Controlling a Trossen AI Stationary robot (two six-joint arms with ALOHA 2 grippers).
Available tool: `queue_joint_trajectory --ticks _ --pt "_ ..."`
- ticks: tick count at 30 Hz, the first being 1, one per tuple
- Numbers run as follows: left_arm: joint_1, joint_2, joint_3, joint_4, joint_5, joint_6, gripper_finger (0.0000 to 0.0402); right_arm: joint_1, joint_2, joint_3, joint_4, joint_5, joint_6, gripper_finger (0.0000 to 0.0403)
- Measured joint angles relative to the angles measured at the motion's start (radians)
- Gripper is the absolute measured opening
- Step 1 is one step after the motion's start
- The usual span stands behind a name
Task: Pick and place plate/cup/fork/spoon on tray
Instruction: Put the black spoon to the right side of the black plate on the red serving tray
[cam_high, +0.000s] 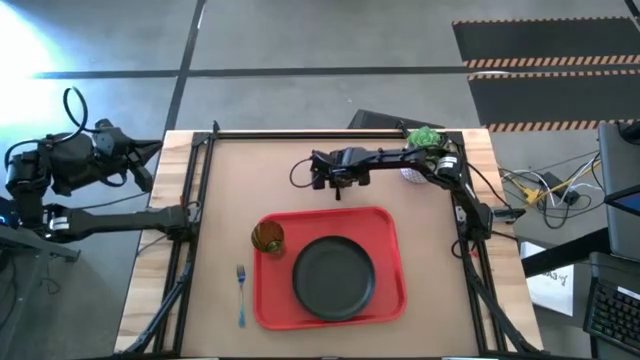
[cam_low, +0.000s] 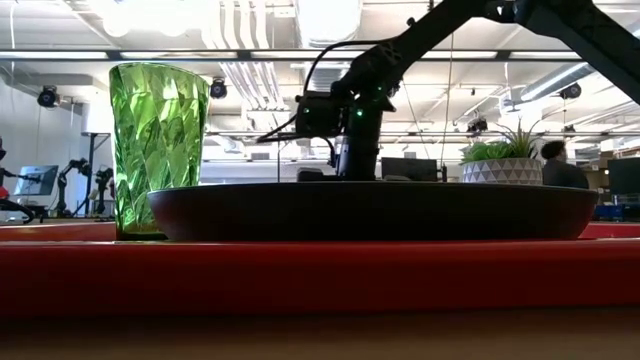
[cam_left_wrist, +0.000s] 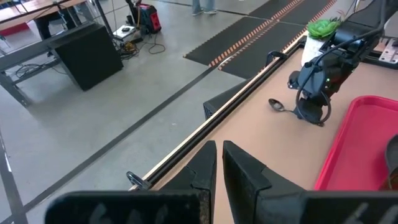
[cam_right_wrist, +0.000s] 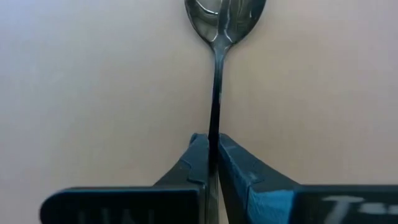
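The red tray (cam_high: 390, 225) lies at the table's near middle, with the black plate (cam_high: 333, 278) on it and the green cup (cam_high: 267, 237) standing upright at its left end. The blue-handled fork (cam_high: 241, 293) lies flat on the table left of the tray. Beyond the tray's far edge, my right gripper (cam_right_wrist: 211, 140) points steeply down and is shut on the dark spoon (cam_right_wrist: 224, 15). My left gripper (cam_left_wrist: 219, 148) is shut on nothing and hangs in the air off the table's left side. My right gripper pinches the spoon's thin handle (cam_right_wrist: 216, 112) between its two fingers, some way back from the bowl. The fingers come from above, slanting down. The bowl (cam_left_wrist: 277, 105) lies on the table beyond the fingers.
A white pot with a green plant (cam_high: 420, 150) stands at the far right corner, just behind my right arm. Black rails frame the table's far, left and right edges. Bare tabletop lies between the tray and the far rail.
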Motion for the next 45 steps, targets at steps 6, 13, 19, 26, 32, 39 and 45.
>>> queue_joint_trajectory --ticks 6,13,19,26,32,39,45 --pt "0.000 0.000 0.000 0.000 0.000 0.000 0.0011 0.001 -0.017 -0.002 0.000 -0.005 -0.051 0.0010" --pt "0.000 0.000 0.000 0.000 0.000 0.000 0.0011 0.004 -0.133 -0.011 -0.048 0.049 -0.101 0.0009" --pt "0.000 0.000 0.000 0.002 0.000 0.000 0.0011 0.007 -0.270 -0.005 -0.143 0.140 -0.102 0.0009" --pt "0.000 0.000 0.000 0.002 0.000 0.000 0.0011 0.110 -0.384 -0.004 -0.334 0.113 -0.025 0.0009" --pt "0.000 0.000 0.000 0.004 -0.001 0.000 0.0011 0.291 -0.428 -0.005 -0.539 0.066 0.224 0.0009" --pt "0.000 0.000 0.000 0.004 -0.001 0.000 0.0011 0.514 -0.429 -0.017 -0.566 0.068 0.556 0.0009" --pt "0.000 0.000 0.000 0.004 -0.001 0.001 0.0011 0.680 -0.422 -0.046 -0.598 0.034 0.848 0.0009"
